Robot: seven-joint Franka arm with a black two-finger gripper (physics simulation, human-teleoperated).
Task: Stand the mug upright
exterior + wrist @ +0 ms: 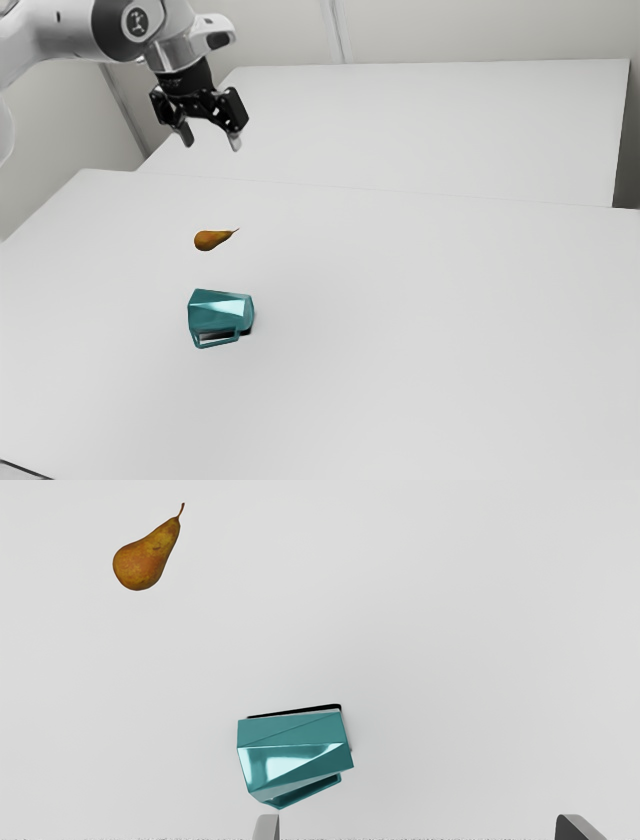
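Two fingers spread wide on my empty gripper (211, 143), up at the exterior view's far left; mug (218, 314)'s on its side, nearer than the pear (211, 240).

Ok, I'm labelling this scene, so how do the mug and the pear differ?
The mug is teal; the pear is orange-brown. The mug has flat facets, while the pear is smoothly rounded. The mug has a looped handle, the pear a thin stem. Both lie on their sides on the white table.
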